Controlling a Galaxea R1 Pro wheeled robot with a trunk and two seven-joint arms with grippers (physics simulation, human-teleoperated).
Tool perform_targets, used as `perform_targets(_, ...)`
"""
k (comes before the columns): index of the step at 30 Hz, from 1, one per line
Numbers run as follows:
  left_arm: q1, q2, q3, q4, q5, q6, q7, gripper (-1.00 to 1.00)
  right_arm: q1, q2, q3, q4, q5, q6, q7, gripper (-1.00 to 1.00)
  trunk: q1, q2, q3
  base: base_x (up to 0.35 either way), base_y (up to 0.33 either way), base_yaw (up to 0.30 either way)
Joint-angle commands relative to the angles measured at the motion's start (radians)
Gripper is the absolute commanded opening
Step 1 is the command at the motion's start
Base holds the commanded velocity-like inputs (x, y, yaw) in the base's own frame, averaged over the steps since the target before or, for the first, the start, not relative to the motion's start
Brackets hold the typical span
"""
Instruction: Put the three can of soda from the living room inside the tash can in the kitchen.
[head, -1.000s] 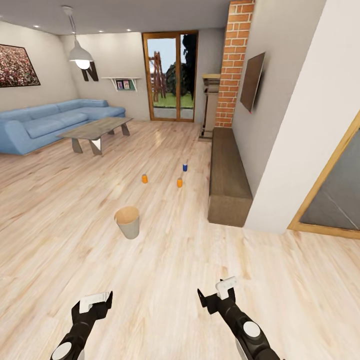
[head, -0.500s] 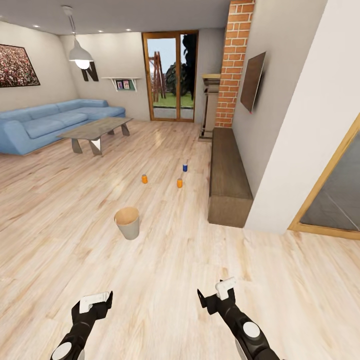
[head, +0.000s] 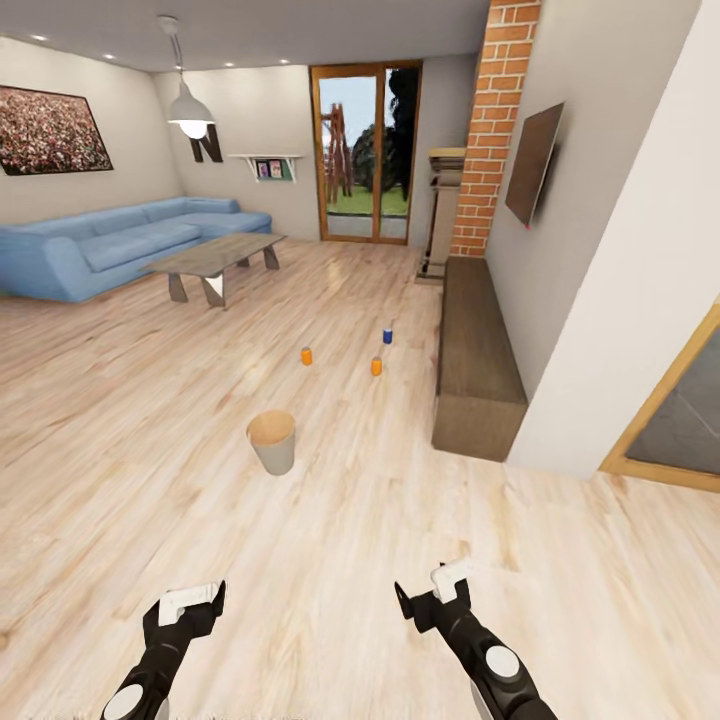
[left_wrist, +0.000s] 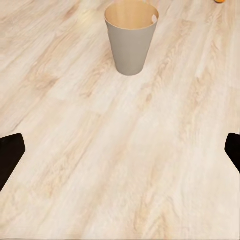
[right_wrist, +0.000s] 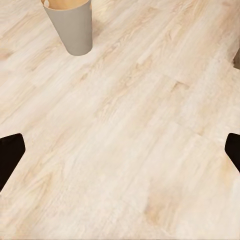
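- Pale wood-plank floor (head: 200, 520): we see tapered grey trash can (head: 272, 442) upright, coppery inside.
- Three cylindrical cans beyond it: orange can (head: 306, 355), second orange can (head: 376, 366), blue can (head: 387, 335).
- Left gripper (head: 187, 612), right gripper (head: 432, 592): both spread wide, empty.

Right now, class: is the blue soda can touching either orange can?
Apart. The head view shows bare floor between the blue soda can and each orange can.

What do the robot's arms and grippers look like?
Both arms are mostly black, with a round white disc on the joint near each wrist. The left gripper and the right gripper each have black fingers, with a blocky white piece on top. In the wrist views the fingertips show as plain black shapes at the edges. No cables or markings show.
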Motion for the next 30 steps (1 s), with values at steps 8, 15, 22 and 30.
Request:
perform_targets(8, -0.001, 0.0, 0.001, 0.0, 0.001, -0.003, 0.001, 1.0, 0.0, 0.0, 0.001, 0.006, 0.0, 0.0, 0.0, 1.0, 0.0, 0.0, 0.0, 0.0, 0.0, 0.242)
perform_targets(15, 0.0, -0.001, 0.001, 0.0, 0.001, -0.003, 0.003, 1.0, 0.0, 0.0, 0.002, 0.006, 0.0, 0.0, 0.0, 1.0, 0.0, 0.0, 0.0, 0.0, 0.0, 0.245)
perform_targets(22, 0.0, 0.0, 0.001, 0.0, 0.001, -0.003, 0.003, 1.0, 0.0, 0.0, 0.002, 0.006, 0.0, 0.0, 0.001, 1.0, 0.0, 0.0, 0.0, 0.0, 0.0, 0.245)
perform_targets(30, 0.0, -0.001, 0.001, 0.021, 0.002, -0.005, 0.003, 1.0, 0.0, 0.0, 0.002, 0.007, 0.0, 0.002, 0.0, 1.0, 0.0, 0.0, 0.0, 0.0, 0.0, 0.148)
